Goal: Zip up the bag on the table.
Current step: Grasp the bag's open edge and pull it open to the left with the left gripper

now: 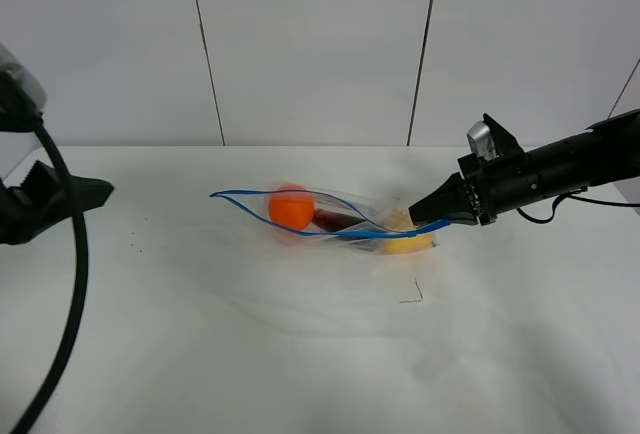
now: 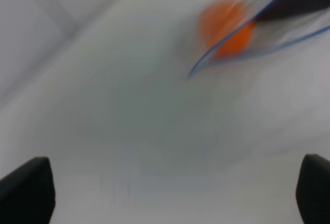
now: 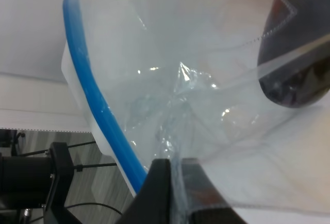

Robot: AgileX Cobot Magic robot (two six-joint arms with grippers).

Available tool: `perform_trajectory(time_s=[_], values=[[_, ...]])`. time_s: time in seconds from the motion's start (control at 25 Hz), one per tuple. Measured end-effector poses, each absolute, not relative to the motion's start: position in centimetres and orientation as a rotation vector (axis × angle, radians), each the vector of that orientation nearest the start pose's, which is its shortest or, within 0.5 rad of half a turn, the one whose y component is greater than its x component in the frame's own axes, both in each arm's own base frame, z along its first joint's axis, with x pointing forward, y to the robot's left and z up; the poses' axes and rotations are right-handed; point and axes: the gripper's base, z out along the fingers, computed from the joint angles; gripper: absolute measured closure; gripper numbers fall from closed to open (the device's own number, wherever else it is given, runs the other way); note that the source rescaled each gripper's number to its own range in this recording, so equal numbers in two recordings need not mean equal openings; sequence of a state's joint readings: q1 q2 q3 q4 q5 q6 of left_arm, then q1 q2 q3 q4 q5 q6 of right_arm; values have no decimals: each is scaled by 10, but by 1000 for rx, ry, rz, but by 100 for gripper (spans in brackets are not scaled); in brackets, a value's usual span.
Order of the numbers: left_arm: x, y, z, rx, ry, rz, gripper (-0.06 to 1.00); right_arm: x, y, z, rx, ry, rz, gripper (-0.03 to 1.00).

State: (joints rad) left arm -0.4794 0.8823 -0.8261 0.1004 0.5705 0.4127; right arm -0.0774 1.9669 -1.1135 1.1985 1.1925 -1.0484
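Note:
The clear bag point(image 1: 352, 216) lies at the middle of the white table point(image 1: 200, 354). Its blue zipper strip point(image 1: 250, 216) gapes at the left end. An orange ball point(image 1: 292, 207), a purple piece point(image 1: 335, 220) and a yellow piece point(image 1: 408, 243) show through it. My right gripper point(image 1: 440, 217) is shut on the bag's right end. In the right wrist view its fingers point(image 3: 157, 188) pinch the clear plastic beside the blue strip point(image 3: 85, 79). My left gripper point(image 1: 95, 194) is open and empty at the far left, well apart from the bag point(image 2: 268, 22). The left wrist view is blurred.
A small dark bent mark point(image 1: 413, 295) lies on the table in front of the bag. The left arm's black cable point(image 1: 76, 284) hangs over the left side. A panelled wall point(image 1: 320, 44) stands behind the table's far edge.

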Motion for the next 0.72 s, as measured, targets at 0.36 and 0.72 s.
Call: perform_trajectory(time_s=[0.36, 0.72], values=[[164, -184, 287, 1443, 1609, 317, 2, 349, 51, 164, -271, 2530, 1414, 97], [181, -255, 221, 1576, 1474, 404, 3, 349, 51, 164, -246, 2540, 1422, 97]])
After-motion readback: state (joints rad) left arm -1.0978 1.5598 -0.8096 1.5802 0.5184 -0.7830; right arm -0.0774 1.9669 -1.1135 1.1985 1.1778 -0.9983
